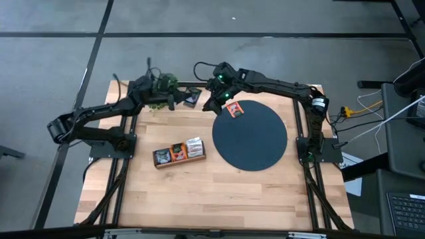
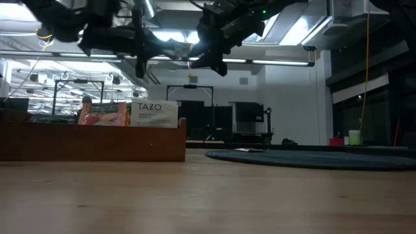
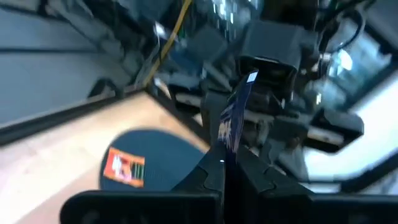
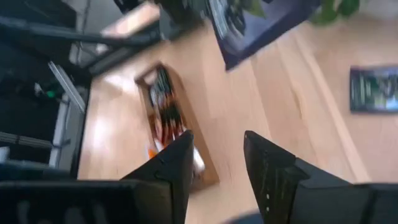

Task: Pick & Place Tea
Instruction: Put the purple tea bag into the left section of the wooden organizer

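We see a pale, smooth wooden table (image 1: 219, 192), a matt dark disc (image 1: 255, 143), a brown wooden compartment tray (image 2: 97, 143), a glossy printed sachet (image 1: 234, 109), matt black fingers (image 4: 165, 171), a matt grey floor (image 1: 53, 60).

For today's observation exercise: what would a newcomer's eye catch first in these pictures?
The large dark disc on the table's right half, with one orange tea sachet lying near its far rim. To the left of the disc the left hand pinches a dark blue sachet upright, facing the open right hand.
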